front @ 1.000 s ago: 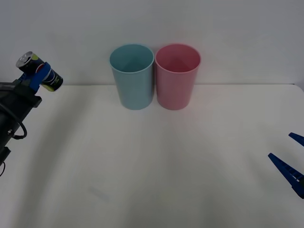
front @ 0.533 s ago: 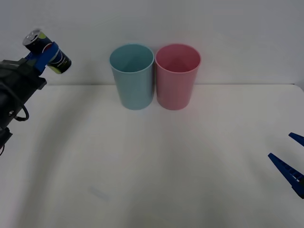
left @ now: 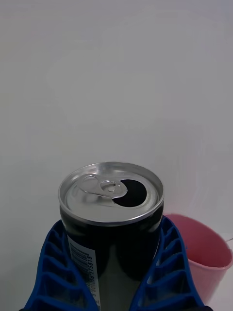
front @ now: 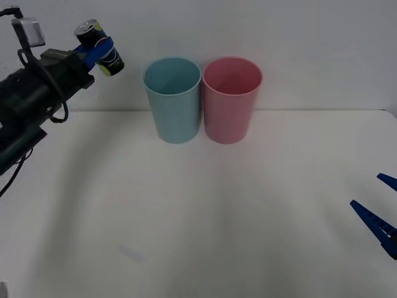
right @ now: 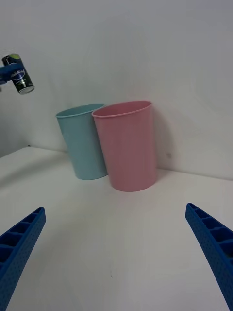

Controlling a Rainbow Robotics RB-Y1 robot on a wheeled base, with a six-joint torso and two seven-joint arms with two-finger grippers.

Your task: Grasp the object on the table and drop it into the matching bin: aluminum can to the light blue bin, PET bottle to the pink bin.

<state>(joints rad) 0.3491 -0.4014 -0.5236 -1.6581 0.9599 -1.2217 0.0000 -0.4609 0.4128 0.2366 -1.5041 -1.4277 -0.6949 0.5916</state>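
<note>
The wide plain white flat tabletop (front: 205,211) carries two bins standing upright along its far edge, against the pale wall. The tall round light blue plastic bin (front: 173,99), taken here as the reference landmark, tapers slightly toward its base and has an open mouth. The tall round pink plastic bin (front: 231,99) of the same shape stands immediately to the robot's right of the light blue bin, with the two walls touching or very nearly so; the right wrist view shows the pair side by side, the pink bin (right: 127,146) nearer that camera than the light blue bin (right: 83,141). The left gripper (front: 93,51), on a black arm, is raised in the air to the robot's left of the light blue bin and slightly above the level of its rim, clear of the tabletop. Its blue ribbed fingers (left: 53,272) are clamped on either side of the small black aluminium drinks can (front: 100,47). The can is tilted, with its silver top pointing up and away from the light blue bin; the left wrist view shows the can (left: 110,228) with its pull tab and an open drinking hole. The right gripper (front: 379,214) is held well above the tabletop, well to the robot's right of the light blue bin, with its jaws wide apart and nothing between them.
</note>
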